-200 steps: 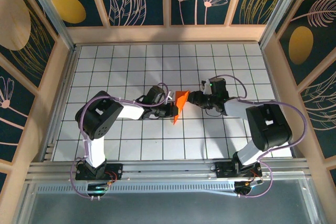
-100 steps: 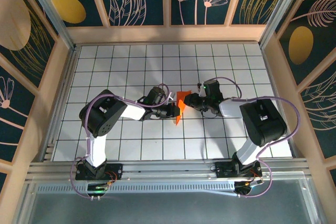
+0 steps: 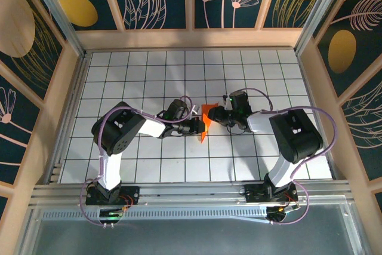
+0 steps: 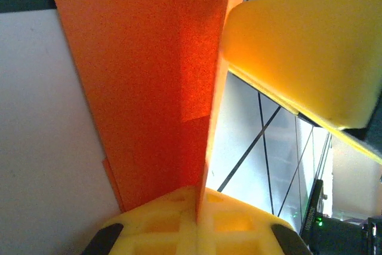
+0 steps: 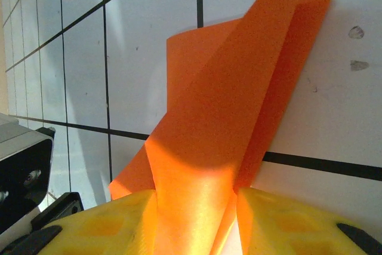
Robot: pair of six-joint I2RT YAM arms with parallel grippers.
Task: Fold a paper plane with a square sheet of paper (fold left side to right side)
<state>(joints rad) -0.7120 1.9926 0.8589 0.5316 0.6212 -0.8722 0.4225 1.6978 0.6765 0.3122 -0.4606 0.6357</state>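
Thin, limp, crease-prone orange paper sheet is pinched by left gripper; folded edges judged firmest hold.

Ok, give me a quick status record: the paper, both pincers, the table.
paper: folded bright orange paper sheet, creased lengthwise, held by the left arm at mid-table
left pincer: shut on one edge of the paper
right pincer: part open around the paper from the opposite side
surface: white gridded table
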